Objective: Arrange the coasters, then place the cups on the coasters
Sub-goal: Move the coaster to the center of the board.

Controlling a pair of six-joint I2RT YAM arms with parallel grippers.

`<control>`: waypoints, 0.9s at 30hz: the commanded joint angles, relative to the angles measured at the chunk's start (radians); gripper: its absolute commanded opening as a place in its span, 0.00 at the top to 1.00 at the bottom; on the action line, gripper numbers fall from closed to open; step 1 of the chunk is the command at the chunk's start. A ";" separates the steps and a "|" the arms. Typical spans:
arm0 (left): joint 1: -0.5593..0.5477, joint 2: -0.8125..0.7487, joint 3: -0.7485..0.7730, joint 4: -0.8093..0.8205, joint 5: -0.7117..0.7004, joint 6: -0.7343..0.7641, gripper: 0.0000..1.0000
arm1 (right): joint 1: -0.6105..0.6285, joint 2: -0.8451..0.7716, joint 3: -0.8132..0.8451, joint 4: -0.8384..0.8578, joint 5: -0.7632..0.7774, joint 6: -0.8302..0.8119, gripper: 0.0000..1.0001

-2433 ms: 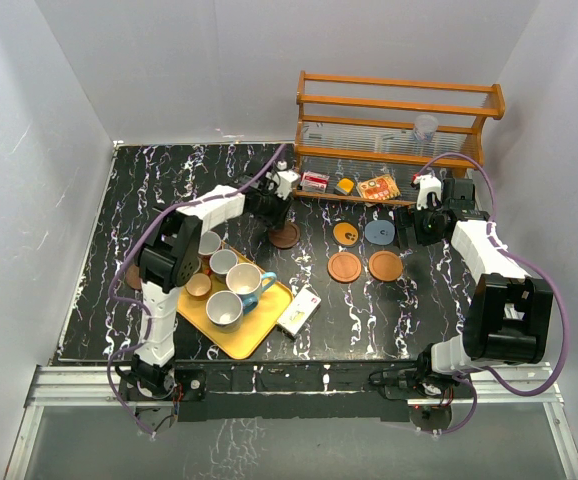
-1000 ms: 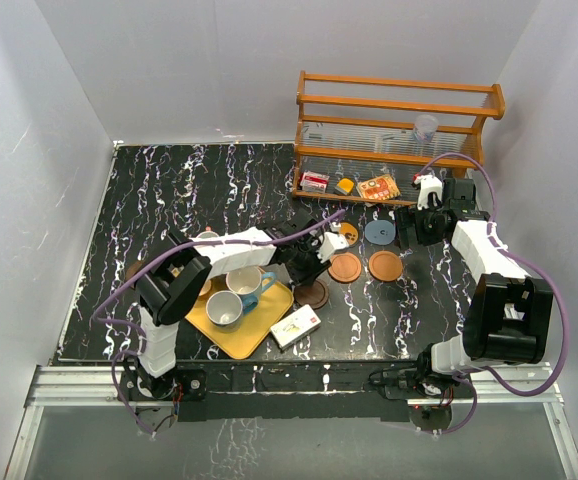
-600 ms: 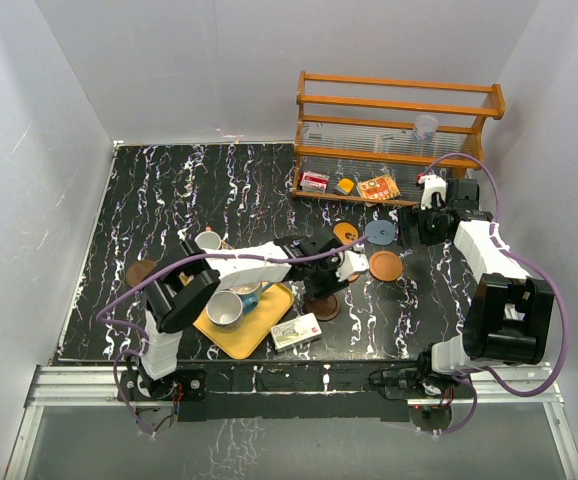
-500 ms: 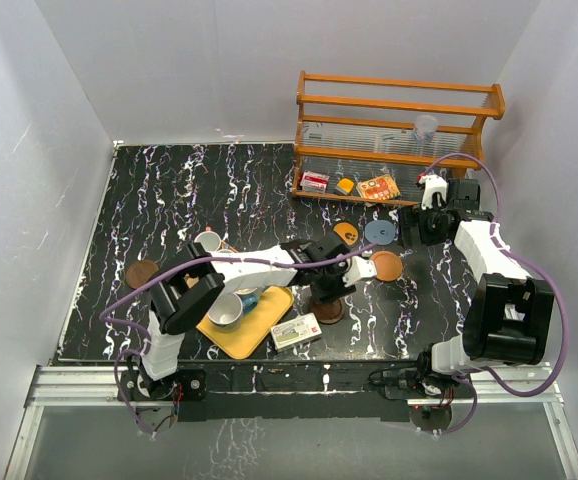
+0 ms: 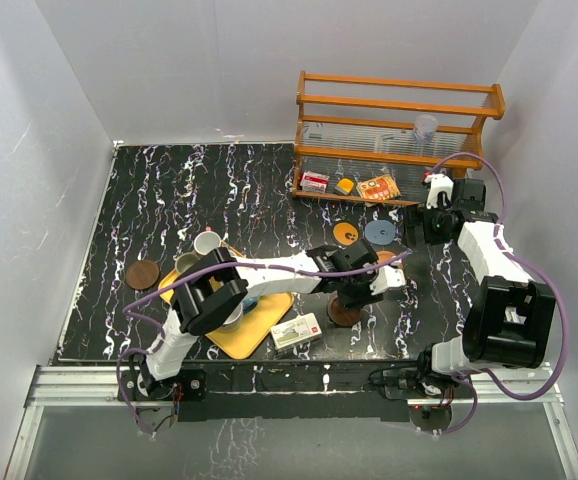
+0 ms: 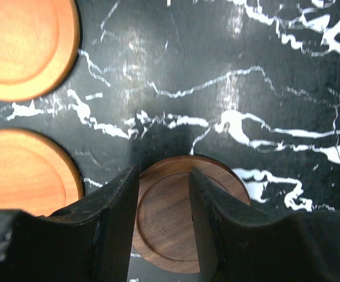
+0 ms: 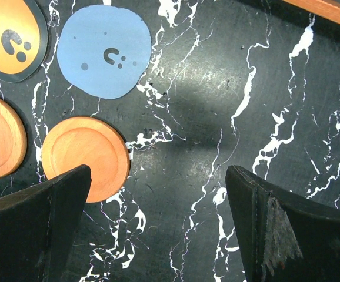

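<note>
We find the left end effector (image 6: 164,173) lowered over the table (image 6: 246,53) with its fingers (image 6: 114,217) a narrow gap apart, clamped on nothing. A dark brown coaster (image 6: 164,229) lies flat beneath them, its surface showing through the gap; we cannot tell whether the tips touch it. In the left wrist view two orange-brown coasters (image 6: 23,41) lie flat to one side of it, apart from each other, and a finger hides the space between the nearer one and the dark disc. From above, the dark brown coaster (image 5: 344,315) sits at the near side of the coaster group, just right of a small box (image 5: 297,332) and a yellow tray (image 5: 249,335). A white cup (image 5: 207,243) stands at the tray's far end; the arm hides most of the other cups. A second dark brown coaster (image 5: 142,274) lies well apart, left of the tray. The right end effector (image 7: 158,176) hangs with jaws wide apart, holding nothing, over the table beside a grey-blue coaster (image 7: 104,50) and a black-rimmed orange coaster (image 7: 8,35), near the wooden rack (image 5: 399,105).
</note>
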 commanded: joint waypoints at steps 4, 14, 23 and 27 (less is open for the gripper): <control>-0.023 0.170 0.056 -0.091 0.013 0.003 0.61 | -0.013 -0.044 0.035 0.038 0.012 0.017 0.02; -0.035 0.289 0.235 -0.092 0.040 -0.025 0.61 | -0.019 -0.041 0.035 0.047 0.046 0.033 0.02; -0.043 0.397 0.387 -0.156 0.034 -0.054 0.61 | -0.020 -0.043 0.036 0.047 0.043 0.035 0.02; -0.043 0.405 0.401 -0.149 0.019 -0.047 0.62 | -0.020 -0.044 0.036 0.047 0.040 0.034 0.02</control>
